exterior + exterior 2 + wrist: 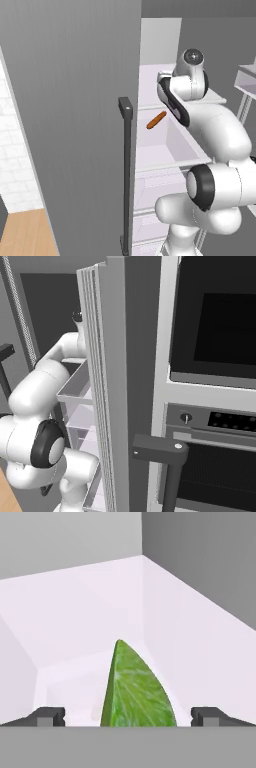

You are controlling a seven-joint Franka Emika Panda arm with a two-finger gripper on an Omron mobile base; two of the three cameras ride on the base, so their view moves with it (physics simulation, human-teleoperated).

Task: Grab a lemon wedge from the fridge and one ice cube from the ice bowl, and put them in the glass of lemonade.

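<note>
Gripper (128, 717) fully open, one finger tip on each side of the lemon wedge (137, 689); nothing held, no contact visible. Wedge green with pale flesh lines, standing point-up between the two tips and slightly beyond them, in the white fridge bin (75, 632). Wedge base cut off by the lower edge of the hand view, so cannot tell how deep between the fingers it sits.

Beyond the wedge: upright white walls of a bin, meeting in a corner, with a grey side wall to the right in the hand view.

Left base view: arm reaching into the open fridge past the door with the long dark bar handle (127, 175). Orange stick-shaped food (156, 120) on a white shelf, left of the arm; not wanted. Right base view: built-in oven (215, 321) on the far side of the fridge door from the arm.

Step in hand, judged: first pick, lemon wedge out of the fridge; approach essentially complete, grasp not yet made. Next move calls for a small advance if needed to centre the wedge, then closing squarely on its flat faces. Thin, upright piece; likely to tip or slip if one finger lands first. Then a lift clear of the bin before backing out.
</note>
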